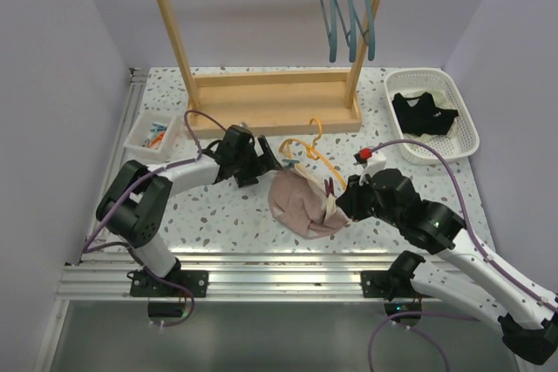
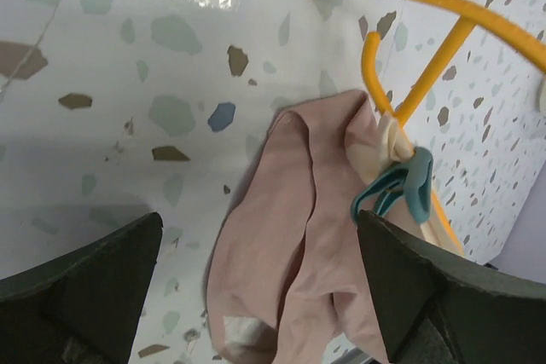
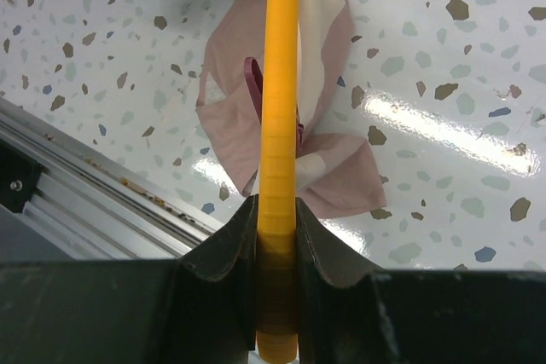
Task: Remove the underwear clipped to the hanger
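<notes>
My left end effector (image 1: pixel 270 160) hovered with its jaws spread wide and empty, near the upper left edge of the pink underwear (image 1: pixel 301 202), which lay bunched on the counter (image 1: pixel 218 215). A teal clip (image 2: pixel 401 189) pinned the cloth to the yellow hanger (image 3: pixel 277 83), and a dark red clip (image 3: pixel 253 83) gripped it further along. My right end effector (image 3: pixel 277 236) was clamped on the hanger's bar. I judged I should pinch the cloth close beside the teal clip and pull away from the bar, with the right hold firm. The black underwear (image 1: pixel 423 113) lay in the white basket (image 1: pixel 466 141), far right.
</notes>
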Controlling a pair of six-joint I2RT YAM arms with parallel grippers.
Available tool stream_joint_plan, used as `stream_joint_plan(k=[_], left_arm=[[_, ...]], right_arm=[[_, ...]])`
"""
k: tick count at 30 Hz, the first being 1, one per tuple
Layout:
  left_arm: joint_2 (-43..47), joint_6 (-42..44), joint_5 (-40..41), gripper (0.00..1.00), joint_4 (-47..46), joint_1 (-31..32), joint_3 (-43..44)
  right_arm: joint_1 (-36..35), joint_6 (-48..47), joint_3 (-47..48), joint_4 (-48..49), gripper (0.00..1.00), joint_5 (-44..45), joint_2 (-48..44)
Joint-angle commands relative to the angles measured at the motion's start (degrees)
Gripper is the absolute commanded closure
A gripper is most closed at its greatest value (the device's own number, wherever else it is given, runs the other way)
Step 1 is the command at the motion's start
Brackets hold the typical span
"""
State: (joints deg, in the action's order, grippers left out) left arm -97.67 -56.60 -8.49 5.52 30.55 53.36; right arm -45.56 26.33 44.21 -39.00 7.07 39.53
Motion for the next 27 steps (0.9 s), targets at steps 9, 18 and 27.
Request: stream_joint_plan(k=[9,18,27], left_arm=[[6.7,-17.1,-11.2,0.0,-23.5,0.1,-11.8],[2.7,-32.5,-19.5,0.0,-44.6,0.1,-17.6],[-4.6,-38.9,-24.0,0.0,-44.6,-0.9,-9.8]], right_arm=[[-0.1,-0.5,1.3,0.9,1.0,2.5,-1.5],[-0.1,-0.9,1.6,-0.1,1.0,2.6,-1.7],[-0.1,-1.5,1.8,-1.2,1.0,2.4,-1.6]])
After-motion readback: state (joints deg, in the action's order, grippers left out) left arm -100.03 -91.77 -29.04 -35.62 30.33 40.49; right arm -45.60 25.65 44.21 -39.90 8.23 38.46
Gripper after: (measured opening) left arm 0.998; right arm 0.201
